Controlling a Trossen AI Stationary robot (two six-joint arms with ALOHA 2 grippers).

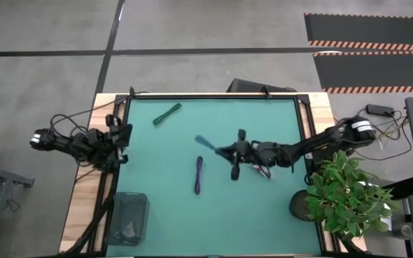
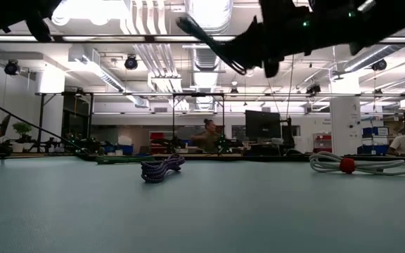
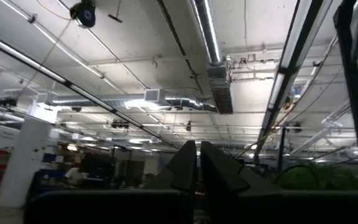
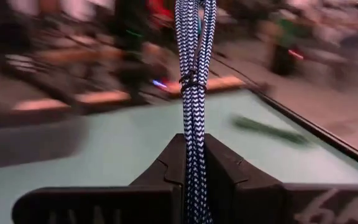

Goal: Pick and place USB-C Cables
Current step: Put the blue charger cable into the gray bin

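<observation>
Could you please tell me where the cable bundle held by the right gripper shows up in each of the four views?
High view: held cable bundle near table centre, at the right gripper.
Low view: dark strip high up, above the purple cable.
Left wrist view: not in it.
Right wrist view: blue-white braid rising from the centre.
Shared landmark: green cable.

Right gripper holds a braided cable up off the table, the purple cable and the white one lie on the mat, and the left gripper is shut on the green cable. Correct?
Not quite. The left gripper is shut but empty, moving over the table's left edge; the green cable lies alone on the mat, as the high view shows. The rest stands: right gripper clamps the braided cable; purple cable and white cable lie flat.
</observation>
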